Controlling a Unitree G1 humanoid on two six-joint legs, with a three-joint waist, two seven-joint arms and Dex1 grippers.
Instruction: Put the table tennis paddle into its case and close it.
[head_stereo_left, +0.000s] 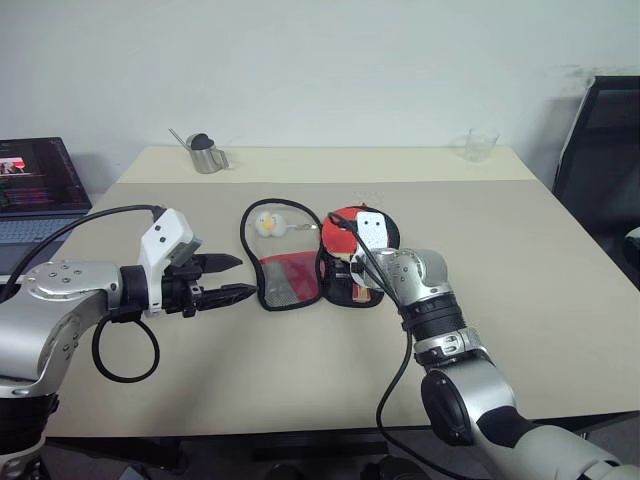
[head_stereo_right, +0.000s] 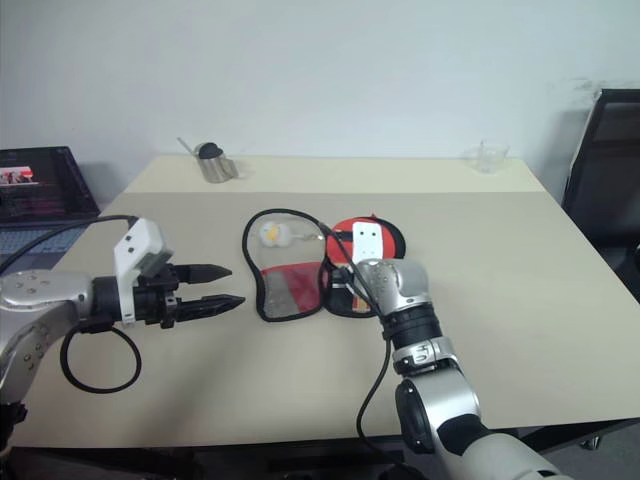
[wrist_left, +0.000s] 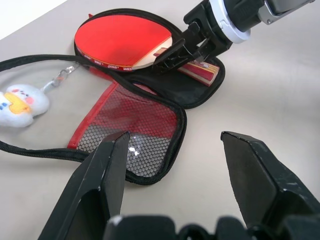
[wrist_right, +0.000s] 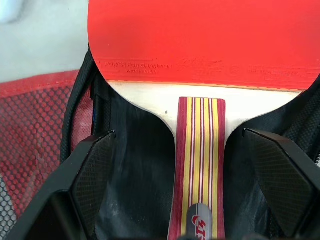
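Observation:
The case (head_stereo_left: 285, 280) lies unzipped and spread flat in the middle of the table, its mesh-pocket half (wrist_left: 135, 125) toward my left. A white plush charm (head_stereo_left: 267, 224) on a cord rests on that half. The table tennis paddle (wrist_right: 200, 35) lies in the black-lined right half, red face up, striped wooden handle (wrist_right: 200, 150) pointing toward me. My right gripper (wrist_right: 177, 134) is open, one finger on each side of the handle with a gap on both sides. My left gripper (head_stereo_left: 247, 276) hovers open just left of the case, holding nothing.
At the table's far left stands a metal cup (head_stereo_left: 207, 155), and a clear glass (head_stereo_left: 481, 144) stands at the far right. An open laptop (head_stereo_left: 35, 185) sits beyond the table's left edge. A black chair (head_stereo_left: 600, 150) is to the right.

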